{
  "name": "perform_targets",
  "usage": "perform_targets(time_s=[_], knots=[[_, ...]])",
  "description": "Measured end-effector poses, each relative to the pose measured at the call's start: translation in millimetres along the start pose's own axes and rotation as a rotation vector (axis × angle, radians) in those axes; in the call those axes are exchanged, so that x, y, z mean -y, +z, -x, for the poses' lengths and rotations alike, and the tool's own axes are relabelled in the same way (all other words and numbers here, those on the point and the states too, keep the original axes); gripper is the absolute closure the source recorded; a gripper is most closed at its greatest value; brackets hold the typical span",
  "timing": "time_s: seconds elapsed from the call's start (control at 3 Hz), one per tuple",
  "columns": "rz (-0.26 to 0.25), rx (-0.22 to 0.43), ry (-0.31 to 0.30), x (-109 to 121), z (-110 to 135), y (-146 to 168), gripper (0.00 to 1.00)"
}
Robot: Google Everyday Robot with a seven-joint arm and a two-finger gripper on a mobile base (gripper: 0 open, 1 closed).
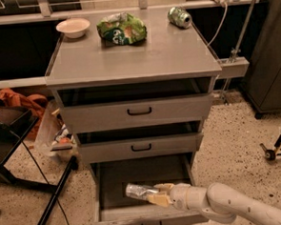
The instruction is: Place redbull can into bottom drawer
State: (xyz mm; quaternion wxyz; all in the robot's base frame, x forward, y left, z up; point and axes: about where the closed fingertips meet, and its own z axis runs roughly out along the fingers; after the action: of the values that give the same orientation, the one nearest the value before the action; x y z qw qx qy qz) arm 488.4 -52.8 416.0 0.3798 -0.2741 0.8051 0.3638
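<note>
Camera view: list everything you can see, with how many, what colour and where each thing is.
redbull can: one, silver, lying sideways in the gripper, over the bottom drawer's floor.
bottom drawer: one, grey, pulled open, lowest in the cabinet.
upper drawers: two, grey with black handles, above the bottom drawer.
cabinet: one, grey, centre.
white bowl: one, cabinet top, back left.
green snack bag: one, cabinet top, back middle.
green can: one, on its side, cabinet top, back right.
orange cloth: one, left of the cabinet.
gripper: one, tan fingers shut on the redbull can, inside the bottom drawer.
arm: one, white, reaching in from lower right.
</note>
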Motion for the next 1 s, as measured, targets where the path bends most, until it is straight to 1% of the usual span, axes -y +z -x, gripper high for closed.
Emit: perform_targets(time_s=[0.33, 0.67, 1.0], knots=[[-0.027, 0.008, 0.026, 15.5, -9.9, 3.0, 1.00], [-0.076, -0.001, 0.084, 50.4, -37.3, 8.7, 1.00], [-0.113, -0.005, 0.146, 92.5, -71.6, 17.8, 1.00]])
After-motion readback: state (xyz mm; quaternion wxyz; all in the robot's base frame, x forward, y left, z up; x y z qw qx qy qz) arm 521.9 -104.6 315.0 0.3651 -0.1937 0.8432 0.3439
